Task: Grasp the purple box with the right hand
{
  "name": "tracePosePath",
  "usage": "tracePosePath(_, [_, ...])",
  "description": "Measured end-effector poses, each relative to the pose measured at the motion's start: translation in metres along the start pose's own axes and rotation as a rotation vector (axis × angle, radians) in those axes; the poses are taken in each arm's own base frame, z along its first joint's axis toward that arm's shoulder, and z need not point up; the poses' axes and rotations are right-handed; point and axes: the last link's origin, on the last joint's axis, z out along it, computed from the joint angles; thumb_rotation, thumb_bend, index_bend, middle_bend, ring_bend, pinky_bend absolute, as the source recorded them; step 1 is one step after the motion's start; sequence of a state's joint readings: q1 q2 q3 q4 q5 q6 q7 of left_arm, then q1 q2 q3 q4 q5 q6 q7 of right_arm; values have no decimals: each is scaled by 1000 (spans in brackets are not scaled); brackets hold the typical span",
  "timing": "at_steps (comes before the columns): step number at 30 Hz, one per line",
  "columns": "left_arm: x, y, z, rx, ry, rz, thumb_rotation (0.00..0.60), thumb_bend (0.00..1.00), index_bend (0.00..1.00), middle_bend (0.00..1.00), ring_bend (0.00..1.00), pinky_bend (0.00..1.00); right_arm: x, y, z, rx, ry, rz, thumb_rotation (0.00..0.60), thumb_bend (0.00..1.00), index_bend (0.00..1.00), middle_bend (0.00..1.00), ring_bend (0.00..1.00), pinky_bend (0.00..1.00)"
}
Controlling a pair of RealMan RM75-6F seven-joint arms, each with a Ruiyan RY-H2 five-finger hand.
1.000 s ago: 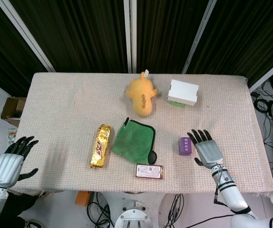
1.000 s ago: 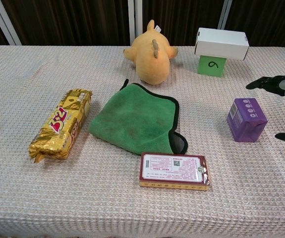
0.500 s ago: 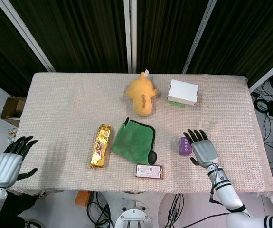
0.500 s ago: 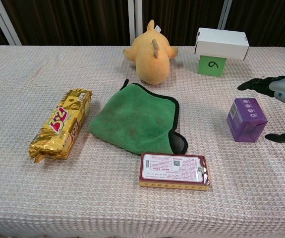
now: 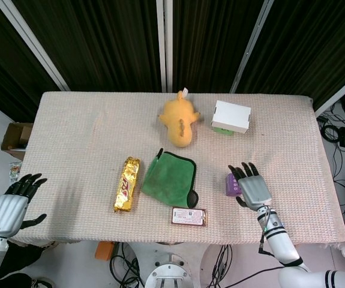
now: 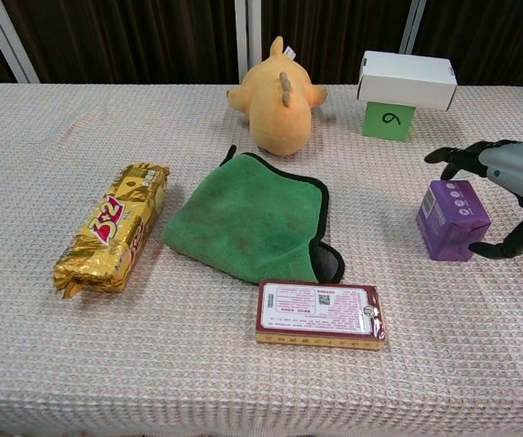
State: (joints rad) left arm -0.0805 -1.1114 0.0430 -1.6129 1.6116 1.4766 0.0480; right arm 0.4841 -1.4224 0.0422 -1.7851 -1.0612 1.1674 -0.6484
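The purple box lies on the table cloth right of the green cloth. My right hand hovers just right of and partly over it, fingers spread, thumb down by the box's near right corner. I cannot tell whether it touches the box; nothing is held. My left hand hangs open off the table's near left corner, seen only in the head view.
A green cloth lies mid-table, a red flat packet in front of it, a gold snack bar to its left. A yellow plush and a white box on a green block sit further back.
My right hand has slid left toward the purple box, its fingers now reaching over the box's right side. The left hand barely moved.
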Motion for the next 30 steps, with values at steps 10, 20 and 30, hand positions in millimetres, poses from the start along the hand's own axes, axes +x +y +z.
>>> tracePosePath(10, [0,1,1,0,-4,3,600,132,176,118,83,227,0,-3,3,12,36,-5,600,186,0,398,2,0])
tracePosePath(20, [0,2,0,-4,-6,3,600,132,177,118,83,227,5,-6,-1,41,126,49,600,265,0,611,172,0])
tracePosePath(30, [-5,7,2,-20,-22,10,600,132,179,119,83,227,-13,21,-2,41,103,325,600,322,0,657,198,0])
